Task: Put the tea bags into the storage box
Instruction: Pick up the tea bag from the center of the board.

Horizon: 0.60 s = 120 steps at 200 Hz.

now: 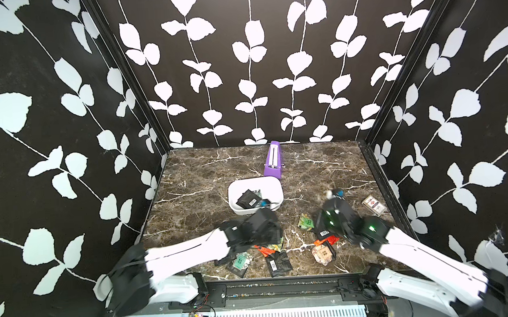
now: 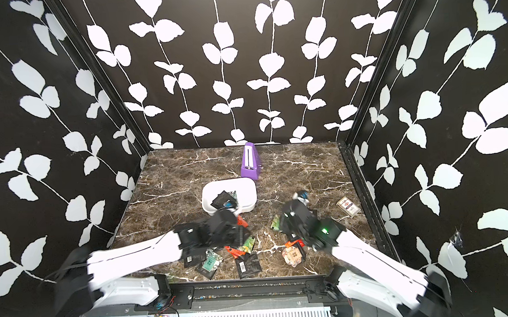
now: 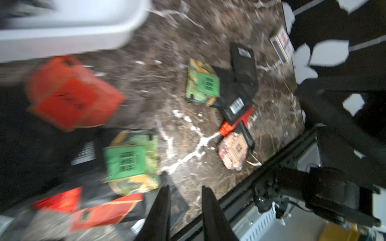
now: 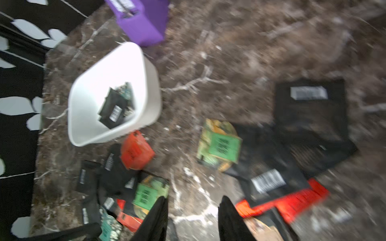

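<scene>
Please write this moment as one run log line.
left gripper: open, empty | right gripper: open, empty | storage box: few tea bags inside | rest loose on table

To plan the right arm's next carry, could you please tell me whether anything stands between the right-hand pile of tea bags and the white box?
Nothing visible does: only bare table lies between those tea bags and the box. The left gripper hovers over the other pile, off that line.

I count one storage box [image 1: 275,191], one purple box [image 1: 272,161] and one card pack [image 1: 374,205]. Tea bags [image 1: 280,263]: about three in the box by the left gripper [image 3: 184,187]. Loose around it and the right gripper [image 4: 193,198] are two green, one teal, one tan and at least three red-orange. The black ones overlap too much to count.
</scene>
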### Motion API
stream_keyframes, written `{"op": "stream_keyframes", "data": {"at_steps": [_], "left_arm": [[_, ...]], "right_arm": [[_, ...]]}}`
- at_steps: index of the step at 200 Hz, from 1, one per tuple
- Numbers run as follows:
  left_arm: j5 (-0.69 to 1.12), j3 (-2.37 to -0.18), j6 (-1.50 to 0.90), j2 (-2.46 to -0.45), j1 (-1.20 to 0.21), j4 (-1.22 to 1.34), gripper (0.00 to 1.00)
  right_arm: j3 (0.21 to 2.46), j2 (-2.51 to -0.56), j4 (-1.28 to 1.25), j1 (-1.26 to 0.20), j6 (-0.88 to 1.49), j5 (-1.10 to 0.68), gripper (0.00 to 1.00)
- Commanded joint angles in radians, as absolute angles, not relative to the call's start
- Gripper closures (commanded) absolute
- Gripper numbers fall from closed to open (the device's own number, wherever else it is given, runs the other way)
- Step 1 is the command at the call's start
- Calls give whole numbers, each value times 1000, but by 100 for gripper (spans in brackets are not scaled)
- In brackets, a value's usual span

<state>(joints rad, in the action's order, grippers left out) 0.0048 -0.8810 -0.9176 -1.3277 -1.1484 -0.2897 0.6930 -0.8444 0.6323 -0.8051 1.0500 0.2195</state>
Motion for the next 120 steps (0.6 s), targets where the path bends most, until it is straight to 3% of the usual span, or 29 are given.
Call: {"op": "stream_keyframes", "data": {"at_steps": [1, 40, 120], "left_arm": [[114, -964, -880, -1436, -1193, -215, 77], [229, -1029, -925, -1609, -1223, -149, 81], [291, -1053, -958, -1714, -1222, -117, 82]], "right_arm": [[619, -758, 774, -811, 1129, 268, 58], [532, -706, 848, -811, 1164, 248, 57], [392, -692, 795, -811, 1214, 184, 57]]}}
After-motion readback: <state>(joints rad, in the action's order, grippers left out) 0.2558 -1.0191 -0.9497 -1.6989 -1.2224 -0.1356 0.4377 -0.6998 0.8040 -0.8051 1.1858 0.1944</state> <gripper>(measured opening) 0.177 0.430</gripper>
